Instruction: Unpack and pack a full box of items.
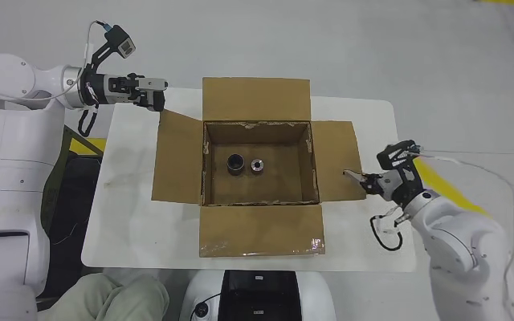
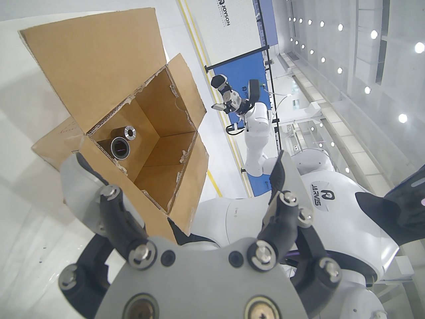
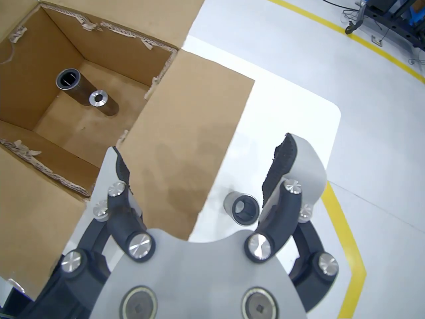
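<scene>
An open cardboard box [image 1: 257, 233] sits mid-table with all flaps folded out. Inside stand two metal cylinders side by side: a dark hollow tube [image 1: 235, 164] [image 2: 120, 147] [image 3: 68, 79] and a thinner one with a silver top [image 1: 257, 166] [image 2: 130, 132] [image 3: 98, 98]. A short metal sleeve [image 3: 241, 208] lies on the table just past the box's right flap, under my right gripper [image 3: 202, 149] [image 1: 357, 178], which is open and empty. My left gripper [image 2: 181, 170] [image 1: 159, 95] is open and empty, raised beyond the box's far-left corner.
The white table [image 1: 128, 225] has bare room left of the box and along its right edge. The box flaps [image 1: 337, 160] spread over much of the top. Yellow floor lines [image 3: 345, 234] run beside the table.
</scene>
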Robot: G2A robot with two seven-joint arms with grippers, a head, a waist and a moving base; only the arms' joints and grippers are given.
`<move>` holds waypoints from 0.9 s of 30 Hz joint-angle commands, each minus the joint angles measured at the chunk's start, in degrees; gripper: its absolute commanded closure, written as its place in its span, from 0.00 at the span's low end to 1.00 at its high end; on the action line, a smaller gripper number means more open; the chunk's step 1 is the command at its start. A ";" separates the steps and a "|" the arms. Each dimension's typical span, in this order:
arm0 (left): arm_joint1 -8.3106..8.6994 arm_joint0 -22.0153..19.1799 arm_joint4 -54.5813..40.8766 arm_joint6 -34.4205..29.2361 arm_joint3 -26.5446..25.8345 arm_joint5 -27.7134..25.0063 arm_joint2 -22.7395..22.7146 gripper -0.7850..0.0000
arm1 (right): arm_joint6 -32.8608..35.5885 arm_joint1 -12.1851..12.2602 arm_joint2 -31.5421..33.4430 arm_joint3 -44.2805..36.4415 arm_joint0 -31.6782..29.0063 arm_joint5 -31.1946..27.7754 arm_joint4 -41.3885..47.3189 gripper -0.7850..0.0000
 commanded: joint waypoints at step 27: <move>0.00 0.00 0.00 0.00 0.00 0.00 0.00 0.00 | -3.03 2.00 2.87 15.35 -2.42 -7.12 -1.10 0.00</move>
